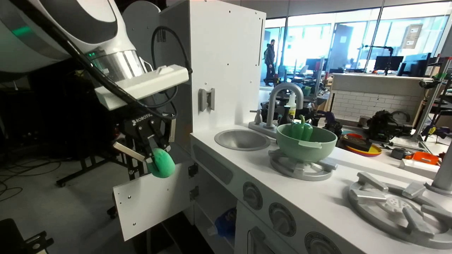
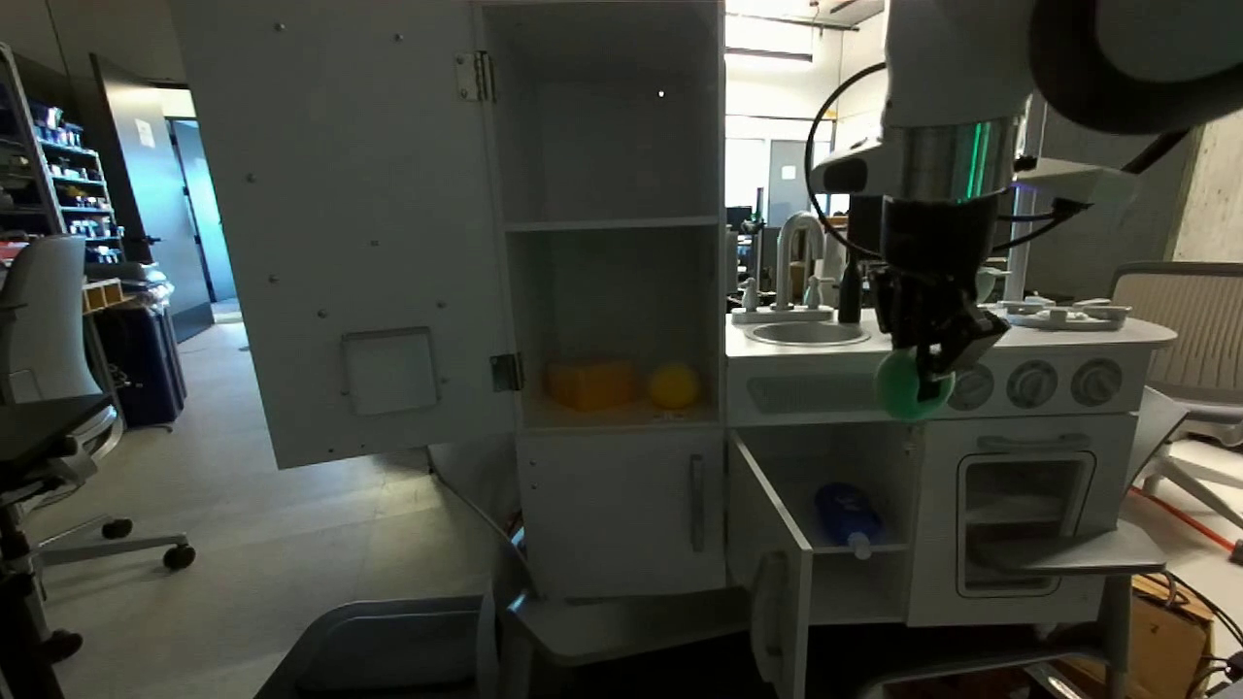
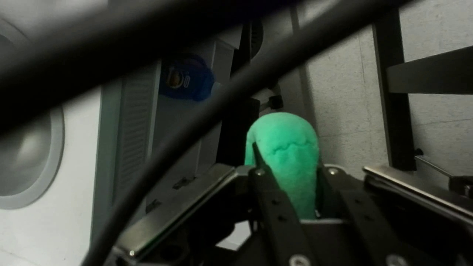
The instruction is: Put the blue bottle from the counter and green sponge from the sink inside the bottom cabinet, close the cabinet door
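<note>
My pincer (image 1: 155,150), all black links with bright screw heads and flat silvery plates along its outer sides, is pinching the green sponge (image 3: 286,135). The sponge is a matte, soft-looking lump with a smoothly rounded end; in the wrist view a ragged, wavy crease runs across it. It sits squeezed between my two fingers (image 3: 270,190), touching both, and bulges out past their tips. In both exterior views its round end hangs below them. I hold it outside the bottom cabinet (image 2: 806,450), higher than the blue bottle (image 2: 845,510), which lies on its side on the white shelf (image 2: 893,548) inside, its white cap (image 2: 859,547) turned toward the opening. In the wrist view the bottle's smooth blue body carries a printed label (image 3: 177,79). The cabinet door (image 1: 152,204), a plain flat white panel with dark hinges (image 1: 193,170), stands open. Above the cabinet runs the bench (image 1: 317,199), flat and white, with round grey knobs (image 1: 281,221) along its front face. Set into it is the sink (image 1: 242,140), a shallow round basin of dull silver. Near it a pale green bowl (image 1: 307,151) rests on a grey ringed burner (image 1: 307,176), a glossy green pepper (image 1: 301,131) inside.
</note>
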